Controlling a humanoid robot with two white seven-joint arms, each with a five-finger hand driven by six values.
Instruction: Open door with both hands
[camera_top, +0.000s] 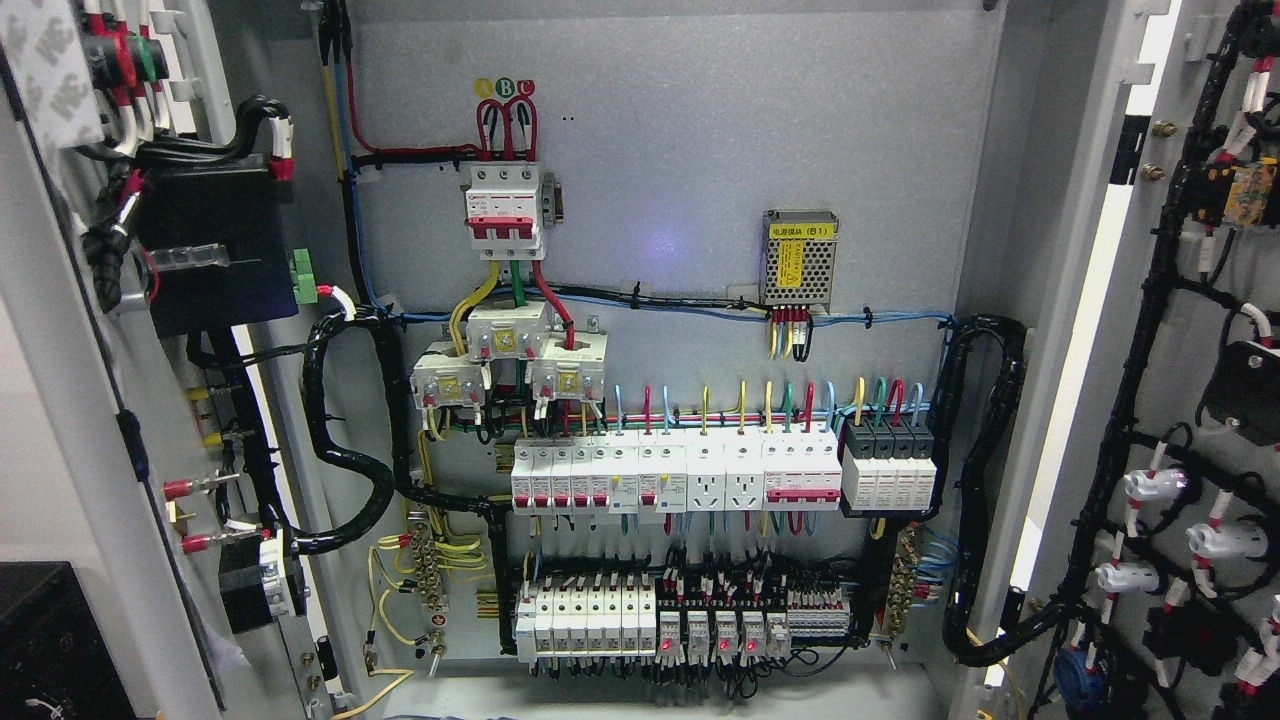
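Gaping wide: both doors, cabinet interior exposed btwn.

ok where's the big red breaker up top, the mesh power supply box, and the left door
red breaker (505, 212), head view, on its white front face
power supply box (799, 262), head view, on the yellow label over its mesh front
left door (60, 400), head view, on the bare grey inner panel
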